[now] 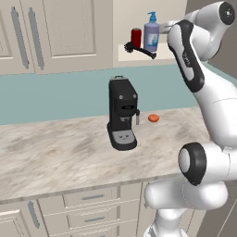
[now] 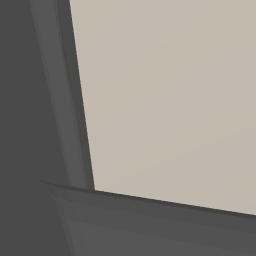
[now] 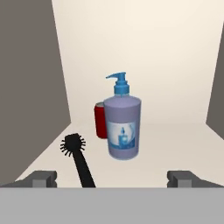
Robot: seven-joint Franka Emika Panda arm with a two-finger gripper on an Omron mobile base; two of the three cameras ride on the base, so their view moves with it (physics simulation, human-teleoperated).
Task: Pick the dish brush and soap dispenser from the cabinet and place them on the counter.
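The fingers (image 3: 44, 178) stand wide apart, holding nothing, before the open cabinet (image 3: 175, 65). On its shelf the soap dispenser (image 3: 124, 124) stands upright, the dish brush (image 3: 78, 157) lying just beside it and a red can (image 3: 100, 120) behind. Below, a coffee machine (image 1: 122, 113) stands on the bench (image 1: 55, 148).

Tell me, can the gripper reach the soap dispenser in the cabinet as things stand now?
Probably yes. The gripper is open and faces the soap dispenser inside the open cabinet, with nothing between them. The dish brush lies to one side and the red can stands behind.
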